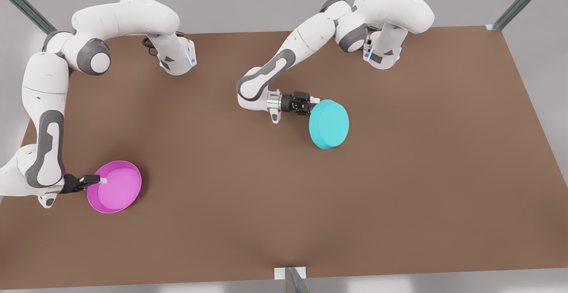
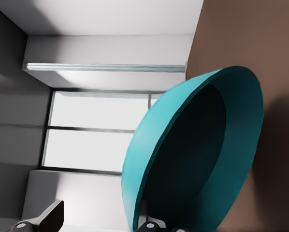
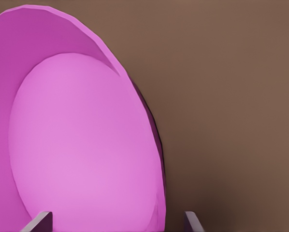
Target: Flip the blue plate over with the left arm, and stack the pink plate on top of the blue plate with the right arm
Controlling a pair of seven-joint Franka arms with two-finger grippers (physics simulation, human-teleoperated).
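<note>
Front view shows your left gripper (image 1: pixel 309 104) open around the rim of the tilted blue plate (image 1: pixel 329 124) above the table (image 1: pixel 399 173); a thin rim grip could slip.

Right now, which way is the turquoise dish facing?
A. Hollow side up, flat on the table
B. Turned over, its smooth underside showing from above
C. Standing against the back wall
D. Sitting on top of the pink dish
B: in the front view the blue plate shows its plain closed bottom with the left gripper at its rim, while the pink plate lies apart with its hollow side up.
</note>
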